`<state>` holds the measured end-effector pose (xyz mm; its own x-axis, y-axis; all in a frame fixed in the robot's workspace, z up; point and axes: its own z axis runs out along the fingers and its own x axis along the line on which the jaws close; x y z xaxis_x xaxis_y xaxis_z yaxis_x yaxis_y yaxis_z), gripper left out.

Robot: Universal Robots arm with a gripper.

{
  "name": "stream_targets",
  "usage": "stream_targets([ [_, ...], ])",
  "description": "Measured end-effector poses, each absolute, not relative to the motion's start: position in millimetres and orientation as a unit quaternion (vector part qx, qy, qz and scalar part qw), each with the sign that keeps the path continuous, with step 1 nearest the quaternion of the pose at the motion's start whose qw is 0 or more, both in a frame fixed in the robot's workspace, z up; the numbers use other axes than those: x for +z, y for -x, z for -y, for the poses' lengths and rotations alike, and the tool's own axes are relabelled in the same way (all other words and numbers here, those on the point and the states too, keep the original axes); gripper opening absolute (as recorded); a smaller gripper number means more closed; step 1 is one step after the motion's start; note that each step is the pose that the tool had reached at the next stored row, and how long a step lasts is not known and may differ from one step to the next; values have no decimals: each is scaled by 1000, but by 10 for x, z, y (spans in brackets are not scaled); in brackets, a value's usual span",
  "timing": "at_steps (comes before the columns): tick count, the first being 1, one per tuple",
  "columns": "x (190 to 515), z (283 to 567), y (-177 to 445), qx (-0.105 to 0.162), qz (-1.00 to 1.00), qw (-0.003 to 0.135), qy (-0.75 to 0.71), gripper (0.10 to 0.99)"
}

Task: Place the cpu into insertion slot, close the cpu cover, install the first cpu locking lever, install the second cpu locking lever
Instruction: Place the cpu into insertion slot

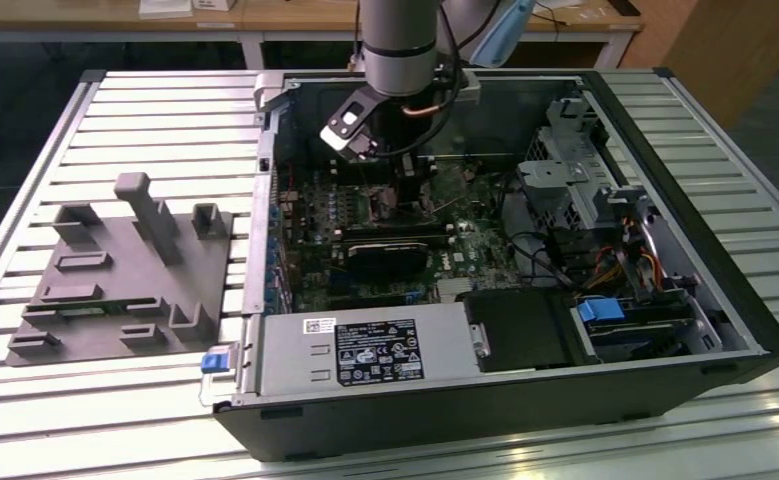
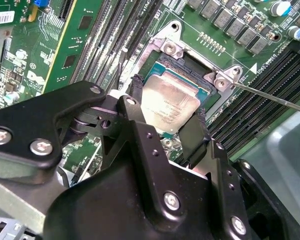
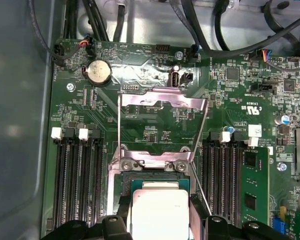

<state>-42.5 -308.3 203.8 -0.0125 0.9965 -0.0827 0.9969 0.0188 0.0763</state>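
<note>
The pincer (image 2: 168, 105) was partly closed, its two fingers (image 2: 196, 134) pinching opposite edges of the chip (image 2: 165, 114). The chip was judged light, stiff and thin, with a smooth metal top and a delicate underside. The bare side edges were the proper place to hold it. It was directly over the socket (image 2: 189, 71); whether it was seated could not be confirmed. Beyond, the cover plate (image 3: 162, 101) lay swung open, with a thin wire lever (image 3: 119, 125) beside it. In the exterior view, the pincer was in the upper middle of the frame, inside the computer case (image 1: 496, 400) on the slatted desk (image 1: 162, 110).
</note>
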Motion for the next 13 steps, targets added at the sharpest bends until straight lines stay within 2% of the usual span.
stream_targets([
  [4,2027,3083,425,4,-712,51,-701,541],
  [5,1972,3083,428,26,-711,29,-702,541],
  [13,1992,3082,431,26,-711,29,-702,541],
])
